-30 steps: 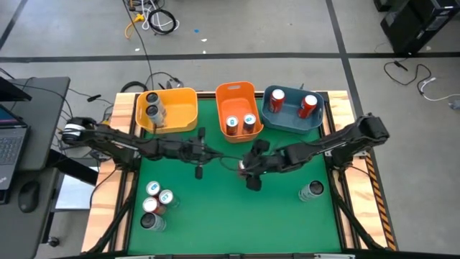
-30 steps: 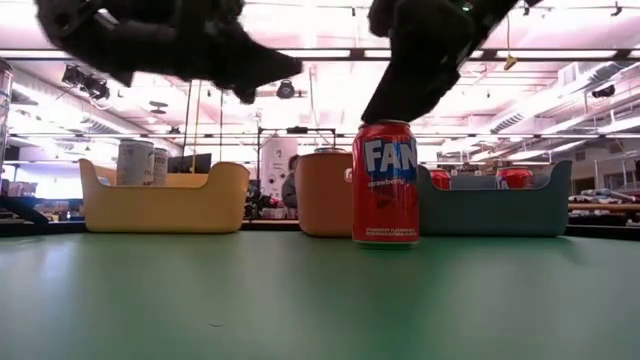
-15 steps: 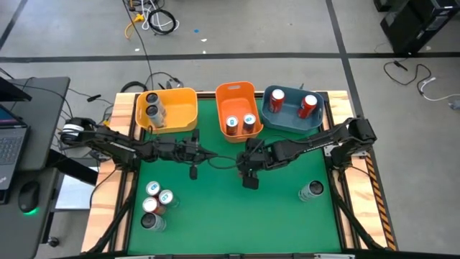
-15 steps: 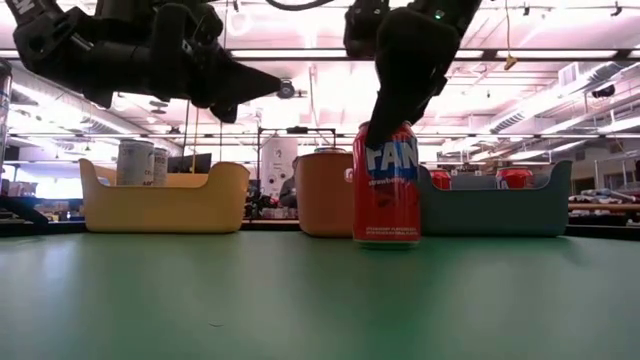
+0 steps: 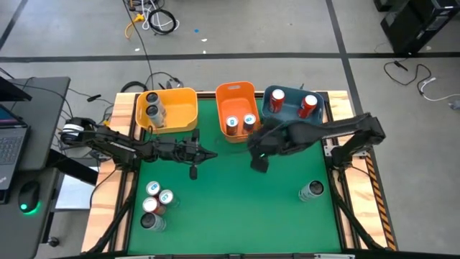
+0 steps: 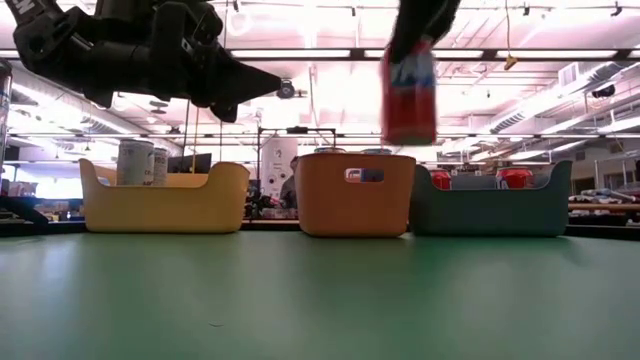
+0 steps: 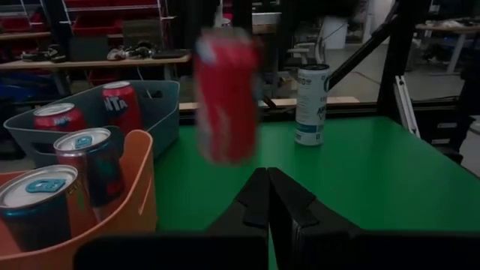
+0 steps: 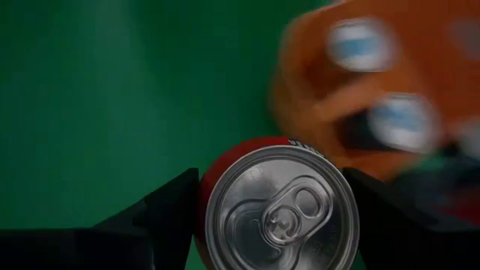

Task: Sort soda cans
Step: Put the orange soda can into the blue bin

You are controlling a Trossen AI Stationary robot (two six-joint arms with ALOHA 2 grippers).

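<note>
My right gripper (image 5: 259, 160) is shut on a red soda can (image 6: 408, 95) and holds it high over the middle of the table, just in front of the orange bin (image 5: 237, 97). The can's silver top (image 8: 281, 206) shows at the bottom middle of the right wrist view. From the left wrist view the can (image 7: 225, 97) hangs in the air ahead. My left gripper (image 7: 268, 187) is shut and empty. It points level toward the table's right, left of centre (image 5: 213, 155). My right gripper pinches the red can's side wall just below the rim (image 8: 204, 187) between its two fingers (image 8: 176, 206), one on each side. The fingers come from above, slanting down. The can hangs nearly upright, lifted clear of the table.
The yellow bin (image 5: 183, 108) holds two grey cans, the orange bin two cans, and the blue bin (image 5: 287, 122) two red cans. Several cans (image 5: 154, 205) stand at the near left. One can (image 5: 311, 191) stands at the near right.
My right gripper has come down over the red can that stood on the table, taken hold of it and lifted it well clear, drifting toward the far edge and the orange bin. My left gripper has drawn back a little toward the table's left.
</note>
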